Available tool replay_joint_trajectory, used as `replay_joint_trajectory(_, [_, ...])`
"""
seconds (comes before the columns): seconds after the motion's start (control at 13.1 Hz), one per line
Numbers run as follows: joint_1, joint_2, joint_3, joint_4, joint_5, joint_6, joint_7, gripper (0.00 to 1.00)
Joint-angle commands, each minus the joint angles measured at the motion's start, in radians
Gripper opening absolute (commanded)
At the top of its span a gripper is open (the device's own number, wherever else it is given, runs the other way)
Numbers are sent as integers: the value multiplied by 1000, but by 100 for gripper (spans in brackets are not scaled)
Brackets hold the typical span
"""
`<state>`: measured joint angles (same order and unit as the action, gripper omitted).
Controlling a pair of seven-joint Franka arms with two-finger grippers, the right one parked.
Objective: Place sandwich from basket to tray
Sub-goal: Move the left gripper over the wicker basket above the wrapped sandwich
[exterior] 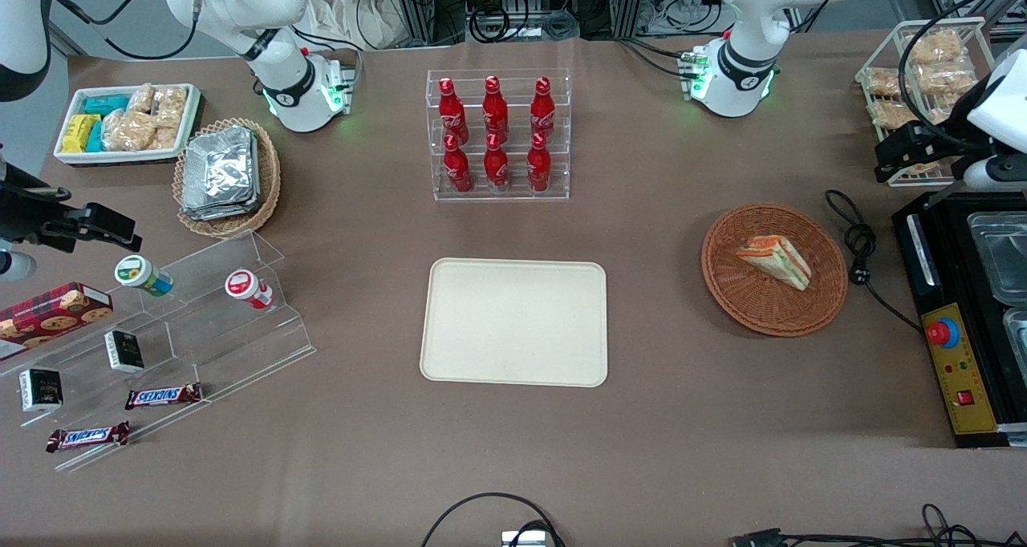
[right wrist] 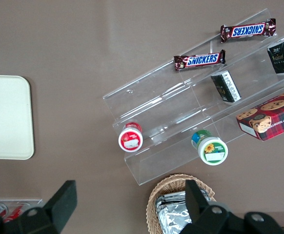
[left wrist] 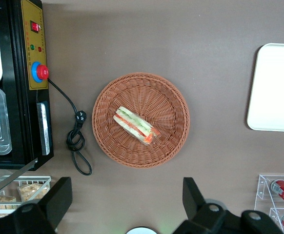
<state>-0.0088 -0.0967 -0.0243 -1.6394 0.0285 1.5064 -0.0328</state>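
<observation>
progress: nothing of the task is done yet; the sandwich (exterior: 775, 260) lies in the basket (exterior: 754, 310) and the tray (exterior: 514, 322) is bare.
left to do: come down to the basket, grasp the sandwich, lift it, carry it over to the tray and set it down there.
sandwich: it lies on its side near the middle of the basket, the filling layers showing along one long edge; it seems to be in a clear wrap, but this is hard to tell.
basket: it stands on the table well apart from the tray, toward the working arm's end, with a black cable (exterior: 857, 246) just beside it.
gripper (left wrist: 127, 204): it hangs high above the table, apart from the basket; the fingers (left wrist: 59, 200) stand wide apart and hold nothing.
sandwich to gripper: the sandwich is below the gripper and a little ahead of the gap between the fingers, not touched by them.
</observation>
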Motion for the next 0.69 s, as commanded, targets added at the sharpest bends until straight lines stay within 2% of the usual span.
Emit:
replay_joint_trajectory(0.0, [-8, 15, 4, 32, -15, -9, -19, 100])
replay_joint_trajectory(0.31, [1, 25, 11, -6, -9, -5, -115, 100])
replay_joint_trajectory(0.61, [1, -20, 11, -189, -7, 112, -321, 100])
